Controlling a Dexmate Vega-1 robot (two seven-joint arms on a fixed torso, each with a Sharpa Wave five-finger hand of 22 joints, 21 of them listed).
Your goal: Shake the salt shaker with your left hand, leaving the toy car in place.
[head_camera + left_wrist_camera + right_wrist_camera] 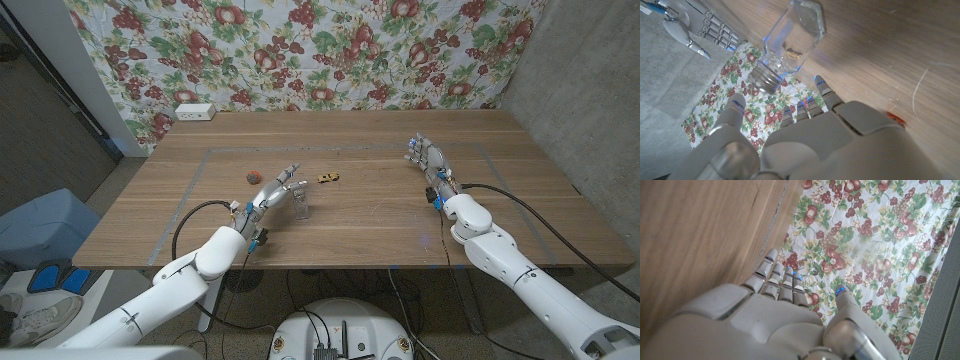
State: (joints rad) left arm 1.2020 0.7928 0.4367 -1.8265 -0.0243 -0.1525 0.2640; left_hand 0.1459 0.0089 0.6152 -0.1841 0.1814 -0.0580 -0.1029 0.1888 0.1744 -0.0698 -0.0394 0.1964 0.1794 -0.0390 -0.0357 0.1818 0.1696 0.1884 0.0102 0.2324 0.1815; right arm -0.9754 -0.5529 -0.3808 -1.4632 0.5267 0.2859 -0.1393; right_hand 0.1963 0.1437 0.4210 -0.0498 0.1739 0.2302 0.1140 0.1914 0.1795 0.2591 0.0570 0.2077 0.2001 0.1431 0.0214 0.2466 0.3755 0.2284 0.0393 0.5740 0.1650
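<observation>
While the left hand (275,192) reaches over the middle of the wooden table (380,215), its fingers are spread and hold nothing; the salt shaker (301,200) stands upright just beside the fingertips, on the side toward the table's centre. From the head view I cannot tell whether a fingertip touches the glass. In the left wrist view the salt shaker (790,42) is a clear faceted glass with a metal screw cap, and it sits just beyond the left hand (805,140), whose fingers (825,92) point toward it without wrapping it; a gap shows between them and the glass.

Just past the shaker, farther from the robot, lies the toy car (328,177), small and yellowish, resting on the wood apart from both hands. A small reddish round thing (253,177) lies on the table beside the left hand, on its outer side (too small to name).

Over on the right side of the table, the right hand (428,163) is well apart from the shaker and the car, fingers extended and unclenched, grasping nothing. In the right wrist view the right hand (775,315) shows its fingers lying close together over the wood.

A strip of tape (195,185) marks a rectangle on the tabletop, and a floral cloth (300,50) hangs behind the table, with a white socket box (194,111) at its foot.
</observation>
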